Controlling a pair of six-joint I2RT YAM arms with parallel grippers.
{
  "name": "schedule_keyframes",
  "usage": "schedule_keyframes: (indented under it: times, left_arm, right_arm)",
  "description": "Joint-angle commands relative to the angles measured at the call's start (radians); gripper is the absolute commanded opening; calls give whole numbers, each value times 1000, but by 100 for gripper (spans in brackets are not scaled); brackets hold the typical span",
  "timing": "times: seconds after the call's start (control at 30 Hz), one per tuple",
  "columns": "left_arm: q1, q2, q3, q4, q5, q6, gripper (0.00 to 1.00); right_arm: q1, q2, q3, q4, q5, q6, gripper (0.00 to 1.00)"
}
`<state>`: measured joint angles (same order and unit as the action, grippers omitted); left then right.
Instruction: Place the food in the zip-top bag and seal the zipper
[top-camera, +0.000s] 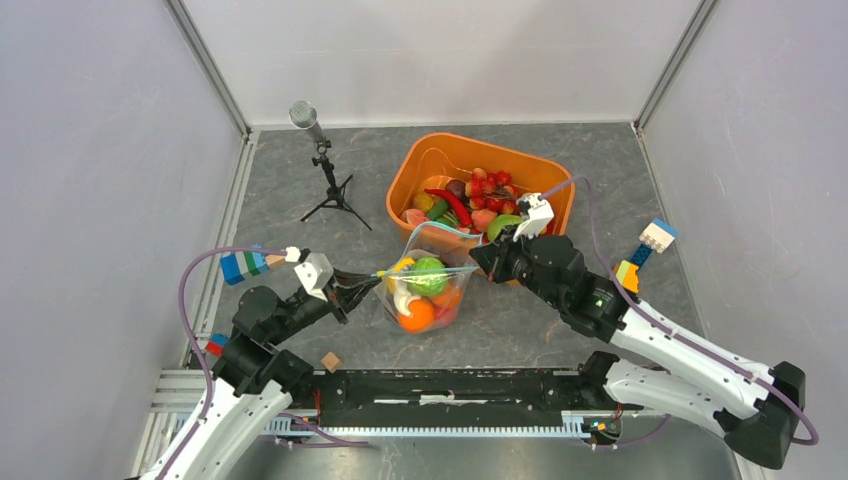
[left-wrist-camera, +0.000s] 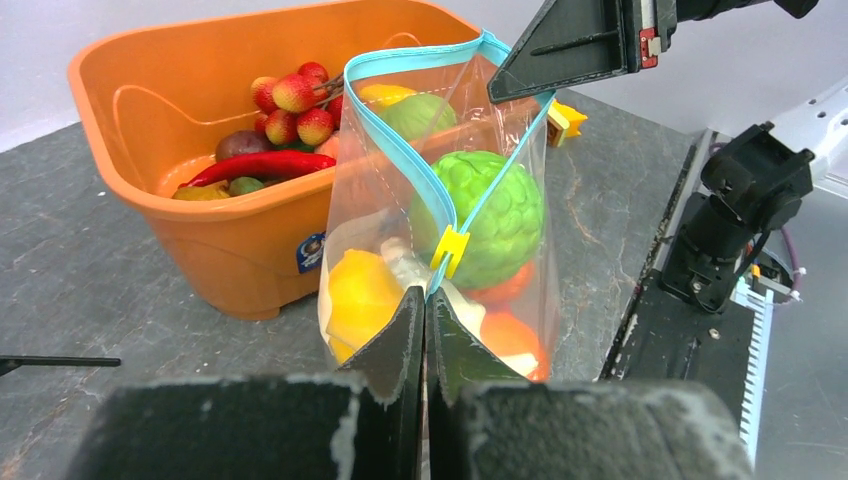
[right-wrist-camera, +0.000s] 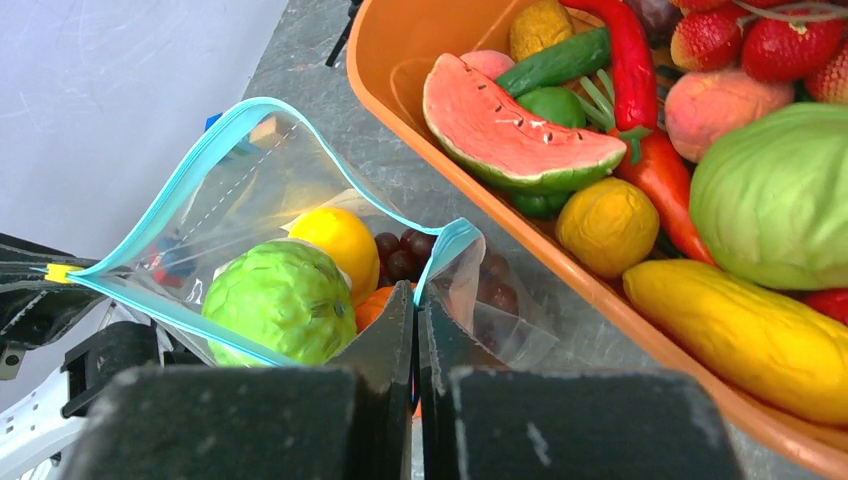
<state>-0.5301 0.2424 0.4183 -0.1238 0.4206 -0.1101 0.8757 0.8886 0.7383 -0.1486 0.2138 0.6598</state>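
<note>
Left gripper (left-wrist-camera: 425, 300) pinches the zip-top bag (left-wrist-camera: 370, 230) by its yellow slider (left-wrist-camera: 450, 250); right gripper (right-wrist-camera: 415, 300) clamps the opposite corner; the zipper (left-wrist-camera: 400, 130) gapes open between them. The bag stands just beside the orange bin (top-camera: 440, 160), holding a green bumpy fruit (left-wrist-camera: 495, 215), a lemon (right-wrist-camera: 335, 240) and possibly grapes (right-wrist-camera: 400, 260).

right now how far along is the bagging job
Done: several pieces, including the green round piece, sit in the zip-top bag. In hand: the left gripper and right gripper each pinch an end of its mouth, holding it open. Left: the zipper is unsealed, and more food lies in the orange bin.
</note>
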Motion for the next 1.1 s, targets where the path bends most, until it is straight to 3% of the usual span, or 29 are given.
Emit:
schedule_keyframes:
  times: [0.0,0.1,0.17,0.27,0.33,0.47,0.53,0.77,0.83,0.97,1.07]
  left_arm:
    - [5,0,63,88,12,55,2]
    - [5,1,60,92,29,49,2]
    - [5,0,59,84,45,49,2]
    - [5,-7,52,70,49,55,2]
    - [5,-9,51,62,50,56,2]
    - [5,-9,50,56,60,56,2]
    - [5,-11,53,51,61,59,2]
    - [5,-28,61,20,49,80,2]
    - [5,-28,65,13,50,82,2]
    - [5,-26,63,10,49,88,2]
    - [5,-22,64,9,49,93,2]
  right_arm:
    - [22,-59,-20,-81,182,26,0]
    - [41,-59,-24,-84,208,39,0]
    - [52,-61,-33,-67,210,35,6]
    - [52,-56,-31,-46,207,1,26]
    - [52,-44,-8,-35,186,-58,53]
    - [35,23,108,-91,165,-173,68]
    - [19,44,171,-118,132,-249,69]
    - [-94,35,271,-156,-45,-743,70]
    - [-133,41,297,-212,-127,-856,66]
    - [-142,12,233,-313,-365,-1095,71]
    - [-144,-55,100,-263,-512,-1239,72]
